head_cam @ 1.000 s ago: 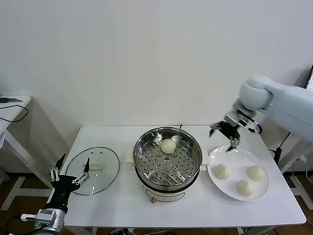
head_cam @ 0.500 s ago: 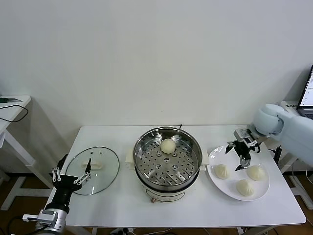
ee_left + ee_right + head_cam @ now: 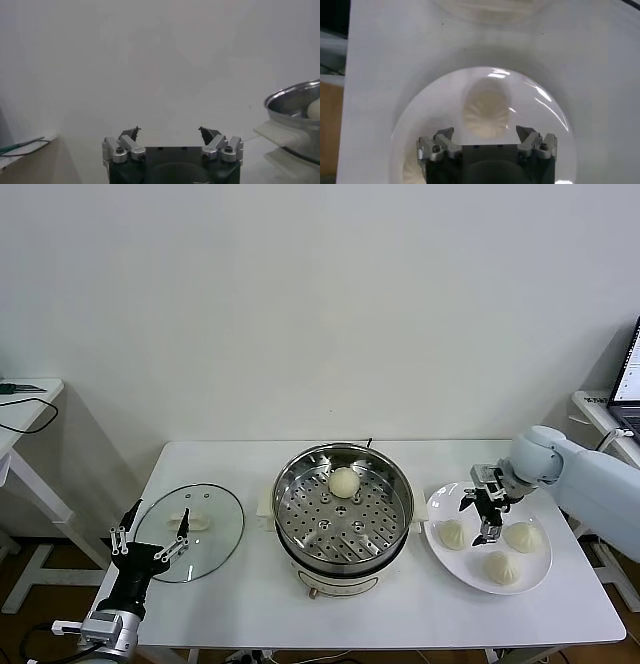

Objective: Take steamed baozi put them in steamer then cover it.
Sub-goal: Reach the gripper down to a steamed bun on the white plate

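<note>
Right gripper (image 3: 483,511) poised wide over the plated baozi, gripping nothing.

Its spread fingers (image 3: 527,135) flank the nearest bun (image 3: 486,109) without touching; closing off-centre or too hard could squash or roll the soft bun across the white plate (image 3: 530,576), lower right of the head view. One baozi (image 3: 345,481) already sits in the steamer (image 3: 300,484), frame centre. Left gripper (image 3: 150,545), released, idles beside the glass cover (image 3: 215,534), lower left.

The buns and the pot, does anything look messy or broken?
Nothing stands out. One bun sits in the steamer, three buns wait on the plate, and the lid lies flat on the table.
</note>
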